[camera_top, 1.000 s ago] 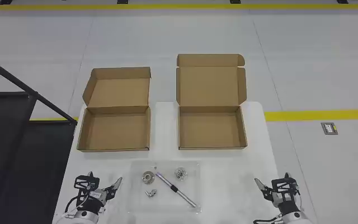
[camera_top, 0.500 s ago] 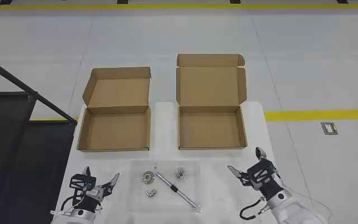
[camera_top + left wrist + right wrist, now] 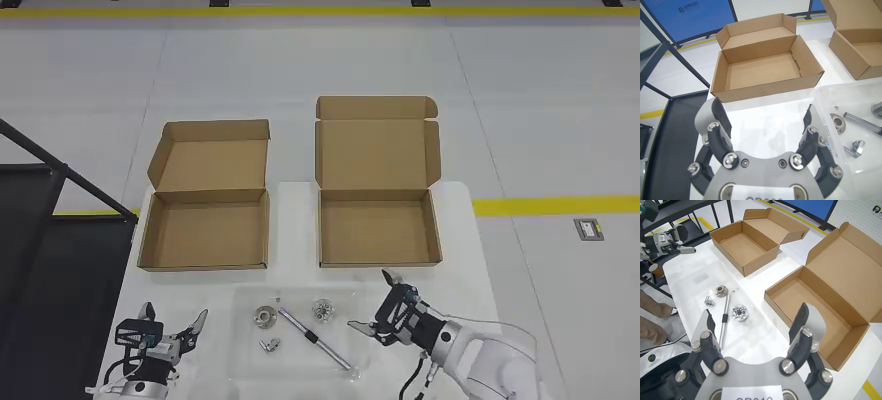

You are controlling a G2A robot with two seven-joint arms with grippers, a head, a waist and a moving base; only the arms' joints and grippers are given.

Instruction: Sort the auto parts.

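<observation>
— What's the biggest thing there?

— The white worktop point(image 3: 293, 240), lying under both claws. The right claw point(image 3: 368, 299) hangs over its near part with its jaws spread wide and nothing between them. The left claw point(image 3: 176, 311) hangs well up by the near left corner, its jaws just as wide apart and gripping nothing.

— And the boxes?

— There are two cardboard ones, lids folded back. The larger box point(image 3: 378, 228) lies just ahead of the right claw. The smaller box point(image 3: 203, 232) lies ahead of the left claw and farther from it.

— Where are the parts to sort?

— All are in a clear plastic tray point(image 3: 340, 300) between the two claws. The right claw is at the tray's edge, and the left claw is near the opposite edge but apart from it.

— Which part is longest?

— A steel rod point(image 3: 315, 340) with a dark sleeve, lying slantwise. One of its ends is close to a finger of the right claw.

— And the round pieces?

— A slotted disc point(image 3: 322, 309) sits on the right claw's side of the rod and is the part nearest that claw. A flanged collar point(image 3: 265, 317) sits on the other side, toward the left claw.

— Smallest?

— A small bracket point(image 3: 268, 346), beside the collar and also on the left claw's side of the rod.
</observation>
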